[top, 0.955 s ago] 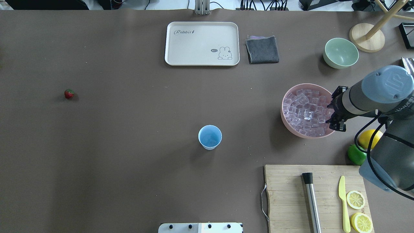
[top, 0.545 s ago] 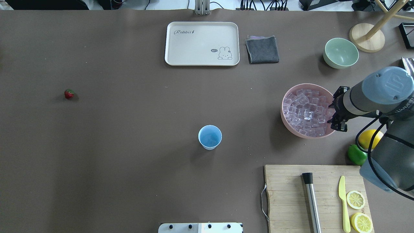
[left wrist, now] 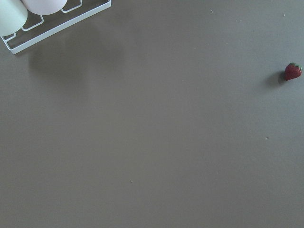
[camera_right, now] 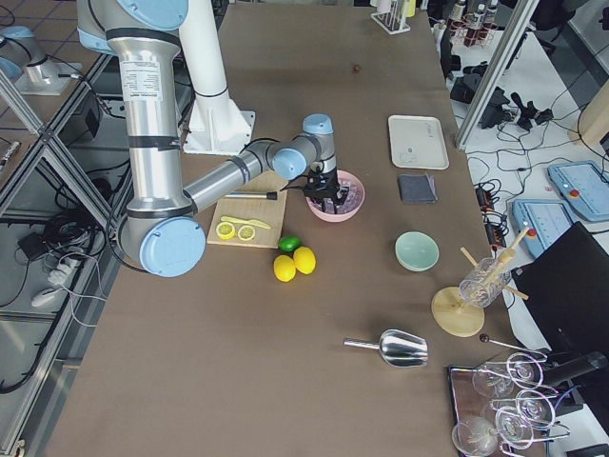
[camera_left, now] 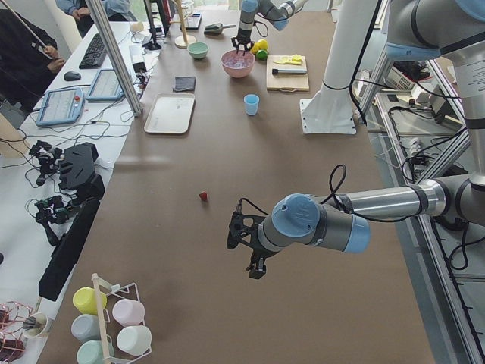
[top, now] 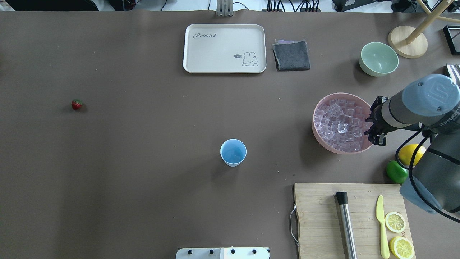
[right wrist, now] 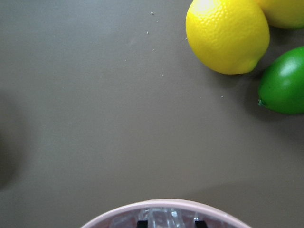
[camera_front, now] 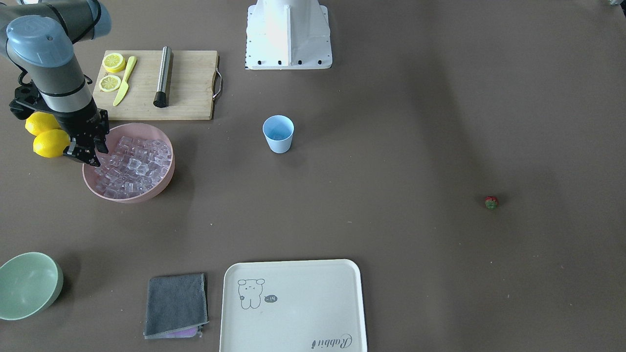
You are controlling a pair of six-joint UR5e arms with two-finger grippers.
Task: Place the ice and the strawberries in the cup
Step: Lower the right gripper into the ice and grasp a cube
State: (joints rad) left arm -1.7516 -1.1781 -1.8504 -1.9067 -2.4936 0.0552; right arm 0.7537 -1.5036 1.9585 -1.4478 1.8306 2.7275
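Dipping the right gripper [camera_front: 87, 152] into the ice [top: 337, 124] at the right rim of the pink bowl [top: 313, 126], with fingertips [right wrist: 141, 222] parted around a cube and seemingly not yet pinching it. Hanging the left gripper [camera_left: 254, 262] over bare worktop [top: 143, 162] well left, near the strawberry [top: 76, 104]; wide open. Leaving the cup [top: 233, 152] upright and seemingly empty at mid-worktop, well apart from bowl and berry. Risking a slick cube squirting from the grip, or nudging the bowl by its rim toward the cutting board [top: 323, 216]. Crowding on the right from lemons [right wrist: 227, 35] and lime [right wrist: 284, 80] just beside the bowl; offering wide open room leftward to the cup.
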